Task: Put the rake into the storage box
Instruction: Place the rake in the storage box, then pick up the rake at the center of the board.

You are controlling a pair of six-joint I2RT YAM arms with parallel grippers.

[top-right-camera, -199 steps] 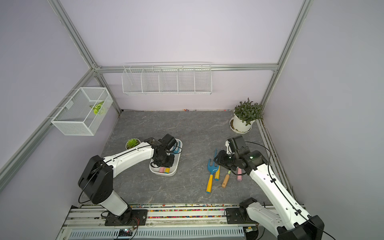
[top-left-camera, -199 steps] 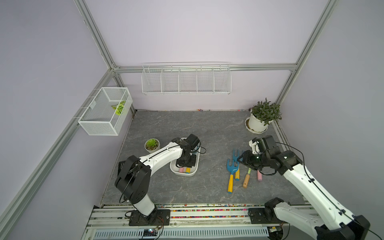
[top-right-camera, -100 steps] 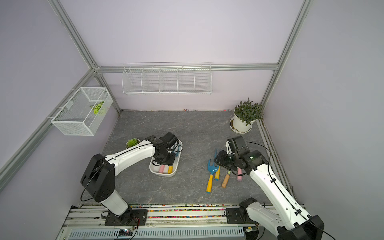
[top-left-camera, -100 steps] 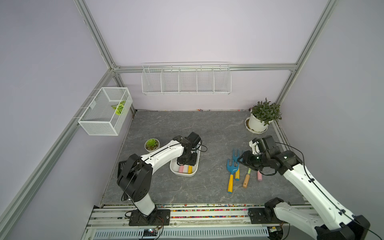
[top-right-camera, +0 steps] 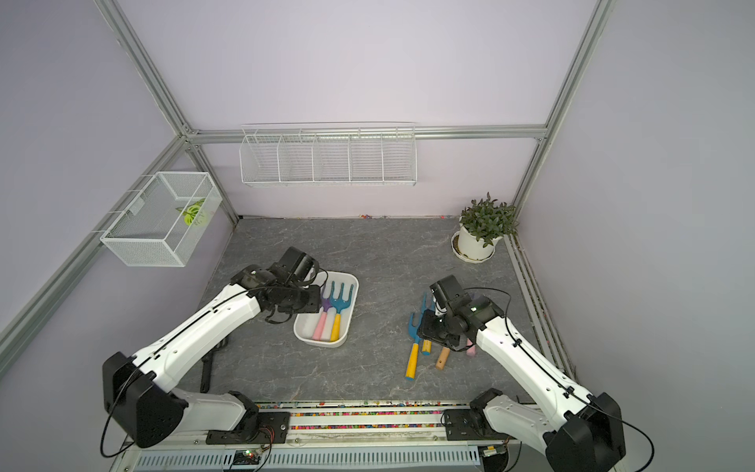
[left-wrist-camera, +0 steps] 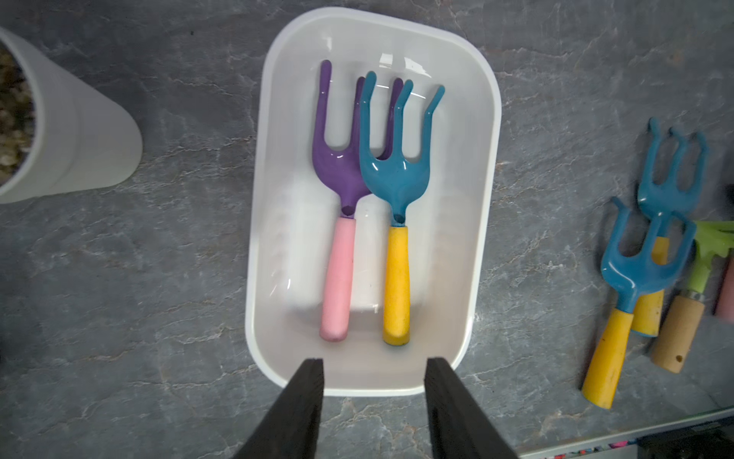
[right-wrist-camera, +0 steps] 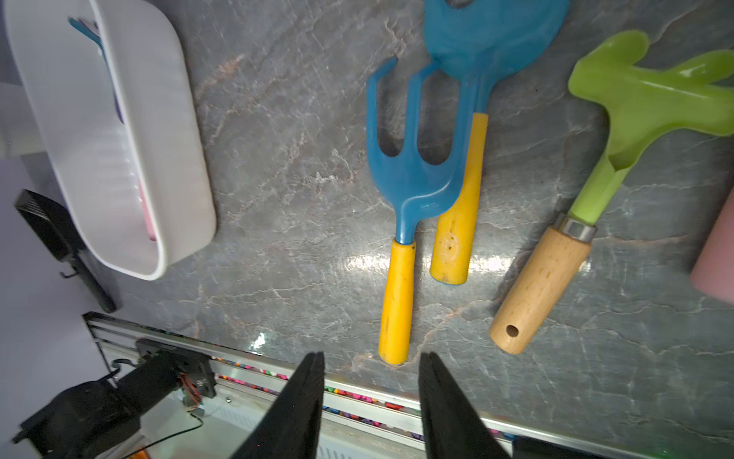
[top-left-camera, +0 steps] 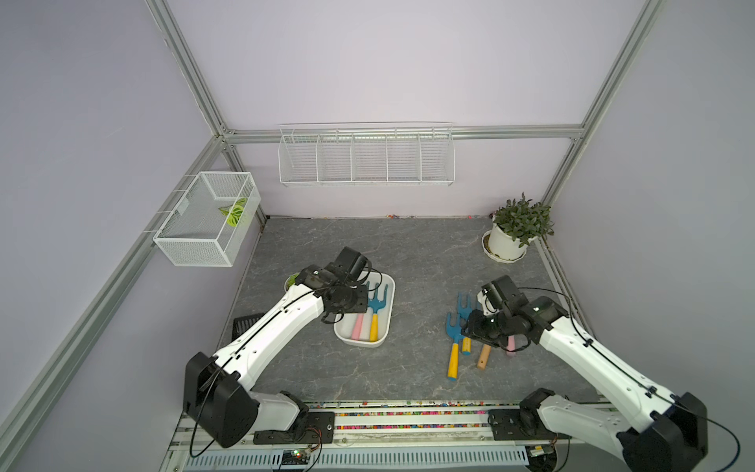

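The left gripper (left-wrist-camera: 374,361) has let go and drawn back: a second ago it was closed and low inside the storage box (left-wrist-camera: 357,20), and now its jaws stand apart and empty above the box's near end. The blue rake (left-wrist-camera: 397,183) it left lies flat in the box, its head overlapping that of a purple rake (left-wrist-camera: 337,171), with the handles side by side. That delivery looks finished, though more rakes wait on the table (right-wrist-camera: 278,159). The right gripper (right-wrist-camera: 371,359), jaws also apart and holding nothing, hovers by a pair of blue rakes (right-wrist-camera: 409,190) and a green rake (right-wrist-camera: 619,119), probably the next pick. In both top views the left wrist covers part of the box, and the right arm hides most of the green rake. A pink handle (right-wrist-camera: 719,262) is cut off at the frame edge, so its head cannot be made out
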